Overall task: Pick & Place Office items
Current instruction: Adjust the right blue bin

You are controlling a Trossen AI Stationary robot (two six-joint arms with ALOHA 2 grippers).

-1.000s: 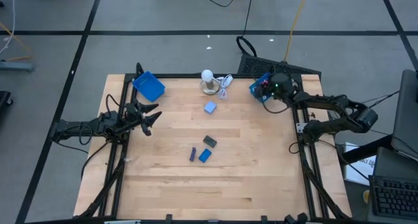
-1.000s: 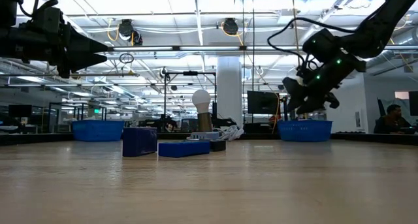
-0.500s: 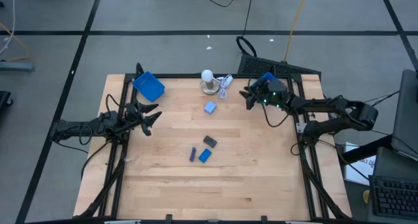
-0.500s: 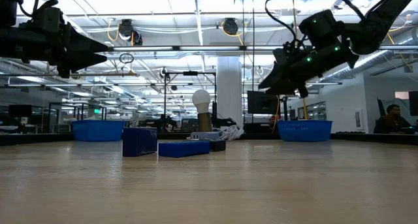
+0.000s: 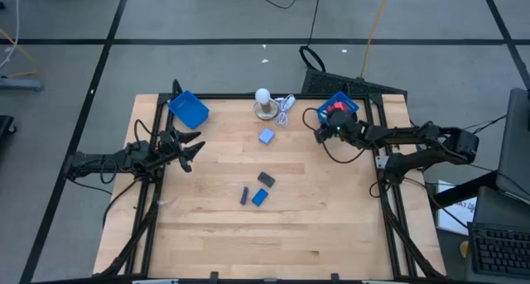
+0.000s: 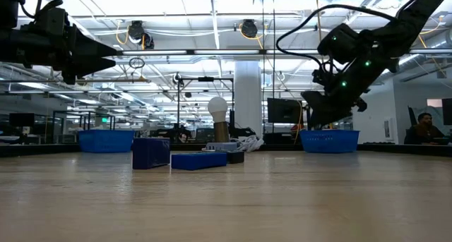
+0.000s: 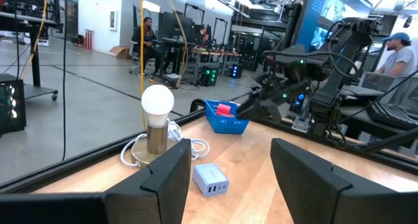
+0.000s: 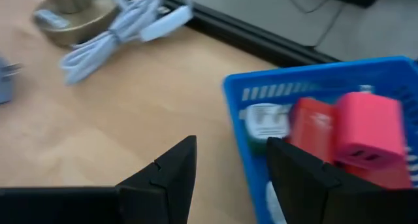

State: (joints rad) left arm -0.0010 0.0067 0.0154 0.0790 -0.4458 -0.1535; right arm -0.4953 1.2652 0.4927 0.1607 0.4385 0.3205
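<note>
Four office items lie on the wooden table: a light blue block (image 5: 266,136) (image 7: 210,179), a dark grey one (image 5: 265,179), a purple one (image 5: 244,195) and a blue one (image 5: 260,197). The blue tray (image 5: 352,103) (image 8: 294,77) at the far right holds red pieces (image 8: 366,129) and a white-and-green one (image 8: 264,123). My right gripper (image 5: 321,132) (image 8: 228,145) hovers open above the table beside that tray's near-left corner, with nothing between its fingers. My left gripper (image 5: 197,147) (image 7: 230,145) waits open at the left edge, pointing level across the table.
A white bulb on a round base (image 5: 263,102) with a coiled white cord (image 5: 286,106) stands at the far middle. A second blue tray (image 5: 189,108) sits at the far left corner. Black frame rails (image 5: 248,96) border the table. Bare wood lies toward the near edge.
My right gripper has left its place above the right tray. It swung toward the table's left, rolling as it went, and now sits lower beside the tray's near-left corner. The red pieces in the tray are uncovered in the high view. The gap between the gripper's fingers looks unchanged.
</note>
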